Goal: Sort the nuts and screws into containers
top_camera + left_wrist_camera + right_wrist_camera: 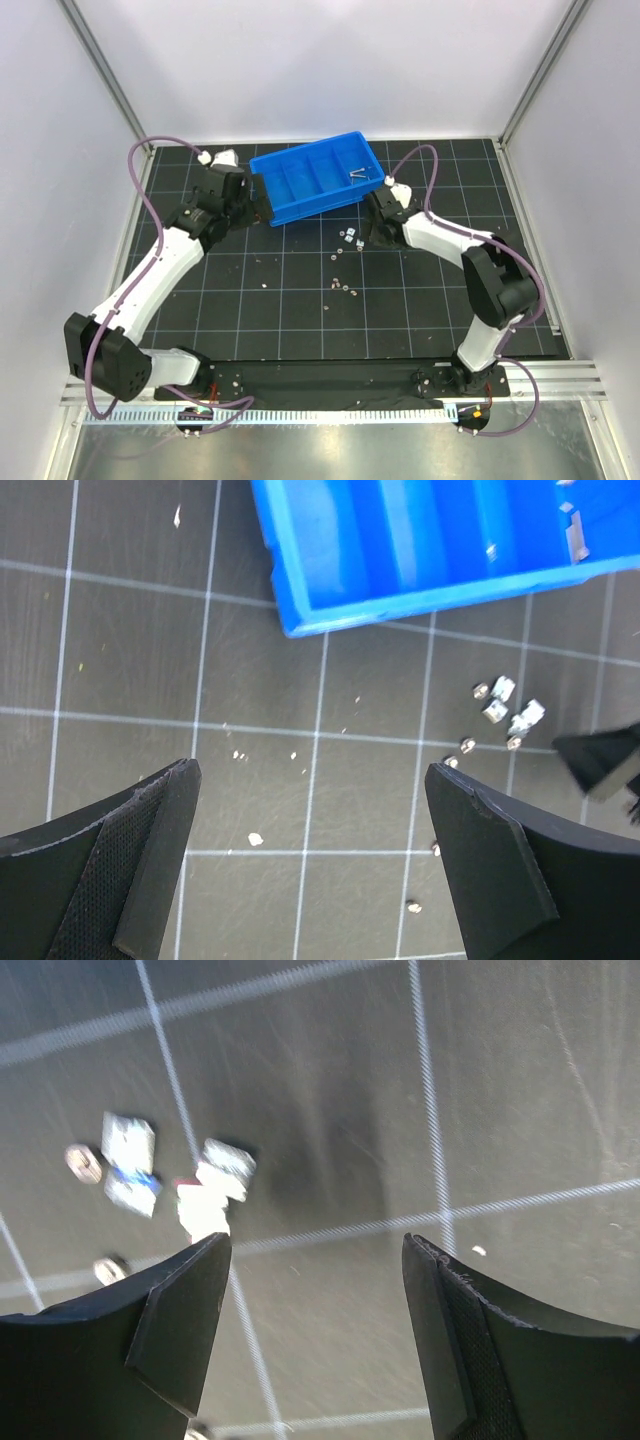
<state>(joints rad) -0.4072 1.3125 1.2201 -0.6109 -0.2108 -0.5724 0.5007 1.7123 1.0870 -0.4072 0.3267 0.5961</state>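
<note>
The blue tray (300, 190) lies at the back of the mat, and its rightmost compartment holds a few screws (358, 172). Its near corner shows in the left wrist view (330, 610), with the screws (575, 535) at the top right. A cluster of nuts (350, 238) lies on the mat in front of the tray. It also shows in the left wrist view (505, 705) and, blurred, in the right wrist view (225, 1165). My left gripper (258, 212) (310, 770) is open and empty over bare mat by the tray's left end. My right gripper (368, 232) (316, 1242) is open and empty, low, just right of the nuts.
A few more small metal pieces (340, 286) lie nearer the front, also in the left wrist view (415, 908). White flecks (255, 838) dot the grid mat. White walls close in the back and both sides. My right gripper's finger (600, 760) shows at the left wrist view's right edge.
</note>
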